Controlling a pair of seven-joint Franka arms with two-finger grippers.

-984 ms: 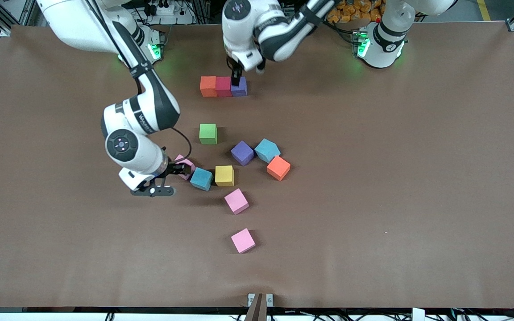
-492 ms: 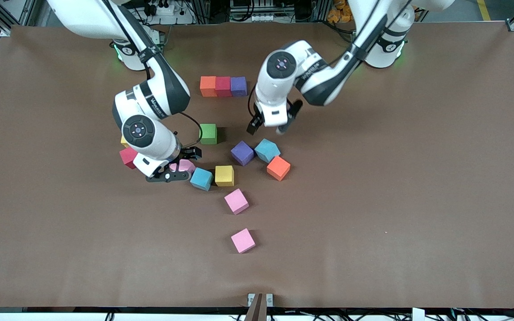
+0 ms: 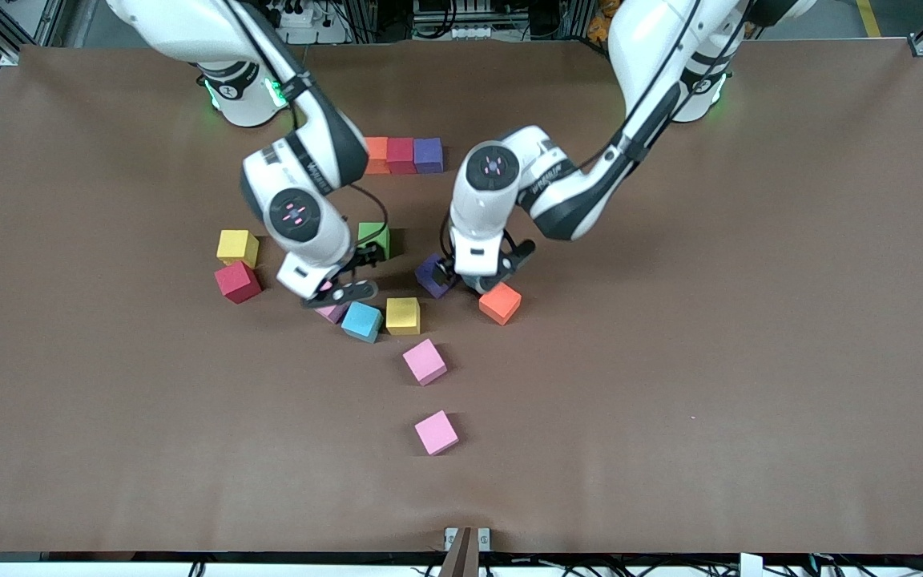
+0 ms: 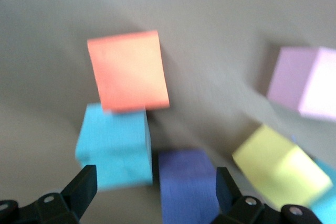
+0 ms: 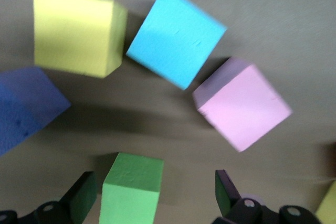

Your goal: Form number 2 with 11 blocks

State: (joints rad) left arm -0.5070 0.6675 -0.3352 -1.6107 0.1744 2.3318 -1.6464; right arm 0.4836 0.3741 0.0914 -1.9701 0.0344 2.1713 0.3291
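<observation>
Left claw (image 3: 484, 280): released, fingers spread, low over the loose purple block (image 3: 429, 275) and the light blue block (image 4: 113, 145) beside it; nothing held.
Left wrist view: fingers (image 4: 80, 188) wide apart, purple block (image 4: 186, 182) between them, light blue block toward one finger, orange block (image 4: 128, 70) touching the light blue one.
Right claw (image 3: 341, 282): released, fingers spread, over the green block (image 3: 374, 239) and the mauve-pink block (image 3: 332, 311); nothing held.
Right wrist view: green block (image 5: 131, 184) between the spread fingers (image 5: 84, 192); mauve-pink block (image 5: 241, 103), second light blue block (image 5: 176, 35) and yellow block (image 5: 76, 30) lie close together.
Number 2, started: row of three touching blocks, orange (image 3: 377, 155), red (image 3: 401, 155), purple (image 3: 429, 155), close to the arm bases.
Loose cluster: light blue (image 3: 362, 320) just beside yellow (image 3: 403, 316); orange (image 3: 500, 303) toward the left arm's end.
Apart: second yellow block (image 3: 237, 247) and red block (image 3: 237, 281), touching, toward the right arm's end.
Bright pink blocks: one (image 3: 425, 361) nearer the front camera than the yellow, another (image 3: 437, 433) nearer again.
Counter (image 3: 710, 320): brown mat.
</observation>
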